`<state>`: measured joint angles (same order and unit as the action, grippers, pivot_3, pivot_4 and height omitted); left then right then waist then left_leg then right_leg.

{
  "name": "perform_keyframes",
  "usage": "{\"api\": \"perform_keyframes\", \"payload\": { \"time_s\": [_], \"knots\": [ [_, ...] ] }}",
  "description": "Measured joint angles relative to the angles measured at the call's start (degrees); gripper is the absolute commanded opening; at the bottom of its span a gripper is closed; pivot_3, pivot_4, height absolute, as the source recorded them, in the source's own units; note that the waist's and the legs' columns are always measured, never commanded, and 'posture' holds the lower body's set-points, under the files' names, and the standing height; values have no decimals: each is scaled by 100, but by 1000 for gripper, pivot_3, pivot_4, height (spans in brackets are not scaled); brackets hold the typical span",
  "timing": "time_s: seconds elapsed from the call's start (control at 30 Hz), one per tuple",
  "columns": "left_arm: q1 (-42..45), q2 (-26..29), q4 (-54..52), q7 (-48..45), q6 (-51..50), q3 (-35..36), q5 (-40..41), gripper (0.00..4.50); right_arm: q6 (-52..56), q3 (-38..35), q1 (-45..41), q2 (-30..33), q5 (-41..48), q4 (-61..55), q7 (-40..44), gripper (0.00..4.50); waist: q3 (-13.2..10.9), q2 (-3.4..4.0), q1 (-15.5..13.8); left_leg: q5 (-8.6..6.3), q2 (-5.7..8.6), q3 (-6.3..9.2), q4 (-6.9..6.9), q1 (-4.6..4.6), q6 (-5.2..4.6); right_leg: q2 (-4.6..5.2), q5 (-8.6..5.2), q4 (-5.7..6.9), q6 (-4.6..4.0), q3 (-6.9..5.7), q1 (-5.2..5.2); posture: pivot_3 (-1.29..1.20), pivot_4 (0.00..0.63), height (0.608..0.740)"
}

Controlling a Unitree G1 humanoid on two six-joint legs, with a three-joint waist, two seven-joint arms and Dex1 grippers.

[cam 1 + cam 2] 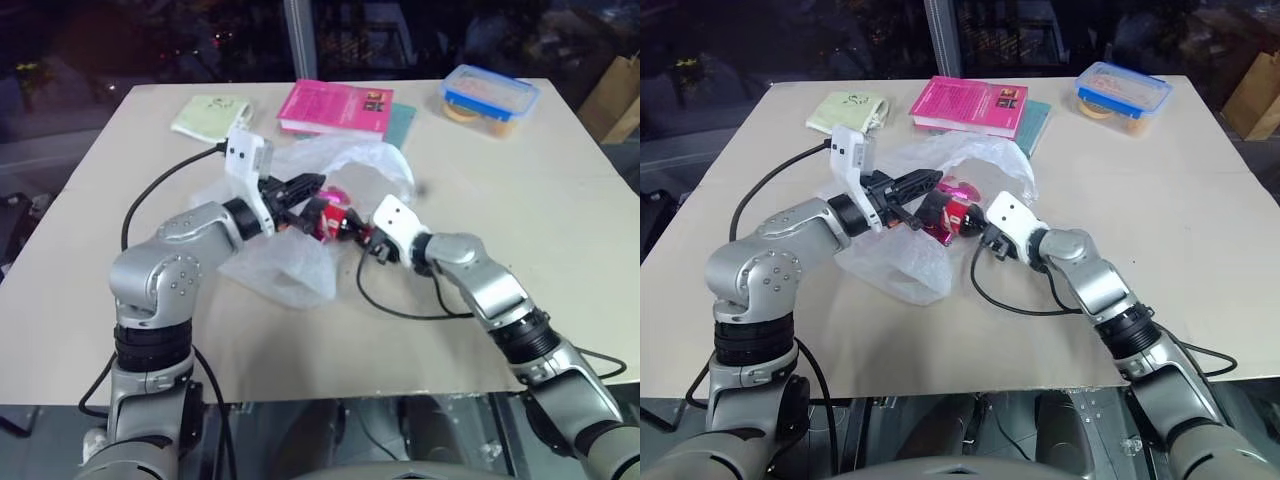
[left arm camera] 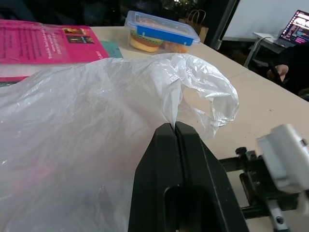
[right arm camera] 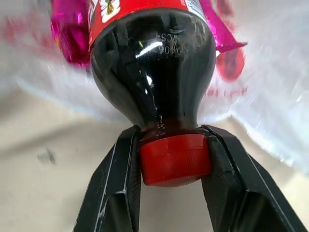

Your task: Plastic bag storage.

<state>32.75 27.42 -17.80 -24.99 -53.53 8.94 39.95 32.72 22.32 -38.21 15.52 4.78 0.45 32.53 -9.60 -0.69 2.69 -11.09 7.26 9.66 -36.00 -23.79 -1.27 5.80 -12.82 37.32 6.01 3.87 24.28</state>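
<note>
— Where is the plastic bag (image 1: 300,255)?

— Near the middle of the desk (image 1: 560,250), crumpled, its film lifted on one side. The left gripper (image 2: 175,133) has its fingers pressed together on a fold of that film.

— And the right gripper (image 3: 175,159)?

— Its two fingers sit against either side of the red cap (image 3: 175,157) of a dark cola bottle (image 3: 152,67), which lies at the bag's mouth beside a magenta packet (image 3: 70,29).

— What lies along the far edge?

— A pink book (image 1: 335,108), a green pouch (image 1: 210,117) and a blue-lidded box (image 1: 490,97).
</note>
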Motion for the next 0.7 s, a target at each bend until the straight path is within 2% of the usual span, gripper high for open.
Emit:
{"api": "perform_keyframes", "payload": {
  "time_s": [0.13,0.2,0.27,0.33,0.37,0.5,0.57,0.7],
  "knots": [
    [75,-54,-133,11,-1,29,170,0,-129,3,-915,-772,-87,425,-122,1222,0,0,8,-1,-9,3,2,3,5,-9,0,5,-2,-2,1,0,150,740],
    [69,-37,-146,49,-7,183,197,0,-528,30,-1405,-1324,-231,1341,-276,1222,1,-2,20,-2,-11,-3,2,8,7,-12,5,3,-9,1,0,0,150,740],
    [28,6,-137,135,-40,232,156,0,-1097,75,-2035,-1819,-531,2614,-556,2263,1,-2,42,-1,-15,3,4,8,8,-18,8,1,-17,-1,0,0,150,740],
    [-19,-14,-134,175,-69,257,155,0,-1375,102,-2123,-1797,-672,2894,-522,3001,2,-4,-31,-2,-14,16,3,1,11,-20,9,-21,-18,-15,-2,0,150,740],
    [-29,-29,-140,178,-79,269,163,0,-1438,146,-2060,-1700,-745,2816,-473,3607,2,-4,-77,-2,-11,21,3,-5,10,-18,10,-33,-19,-18,-4,0,150,740],
    [-28,-177,-217,147,-44,28,215,0,-1235,191,-1564,-1235,-811,1890,-271,3607,1,-6,-127,-4,0,21,4,-7,7,-5,11,-41,-18,-21,-5,0,150,740],
    [-28,-262,-307,99,7,-250,296,0,-763,195,-1052,-721,-786,770,18,3607,2,-6,-101,-3,-3,19,5,-7,8,-6,11,-36,-18,-23,-3,0,150,740],
    [-34,-306,-405,17,36,-538,415,0,30,178,-555,-275,-644,-441,183,3607,1,-5,-20,-4,-19,5,7,-1,8,-16,11,-26,-18,-15,-3,0,150,740]
  ]
}}
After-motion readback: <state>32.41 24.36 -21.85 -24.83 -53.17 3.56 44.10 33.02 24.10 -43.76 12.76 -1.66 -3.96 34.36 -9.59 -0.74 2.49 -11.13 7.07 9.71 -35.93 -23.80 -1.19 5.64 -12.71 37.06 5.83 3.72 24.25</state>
